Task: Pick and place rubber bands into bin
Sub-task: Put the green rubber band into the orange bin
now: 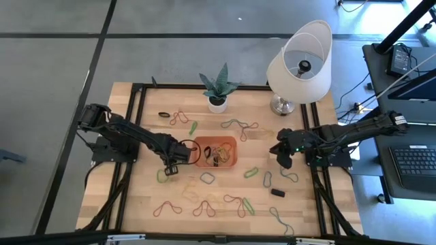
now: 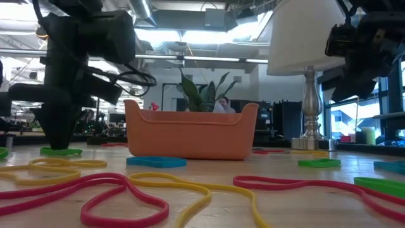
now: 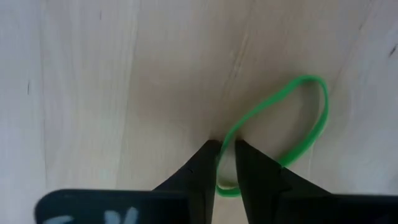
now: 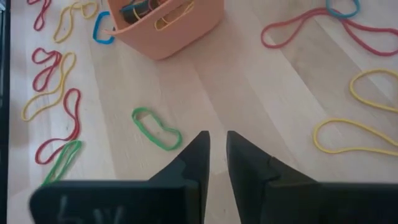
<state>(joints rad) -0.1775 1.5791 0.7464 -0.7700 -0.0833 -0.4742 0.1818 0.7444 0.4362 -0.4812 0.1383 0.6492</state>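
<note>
My left gripper points straight down at the wooden table, just left of the orange bin, and is still closing on a green rubber band. The band lies flat near the bin's near-left corner. The bin holds several rubber bands. Many more in red, yellow, green and blue lie scattered over the table. My right gripper hangs above the table right of the bin, slanting down. Its fingers are a narrow gap apart with nothing between them. My left gripper has one strand of the green rubber band, near one end of the loop, between its two fingers. One finger stands inside the loop and the other outside it. The fingers come from above, pointing down. The band lies slack on the table.
A white lamp stands at the far right and a white plant pot behind the bin. A small black thing lies near the right front. Black frame rails run along the table's left and right sides.
</note>
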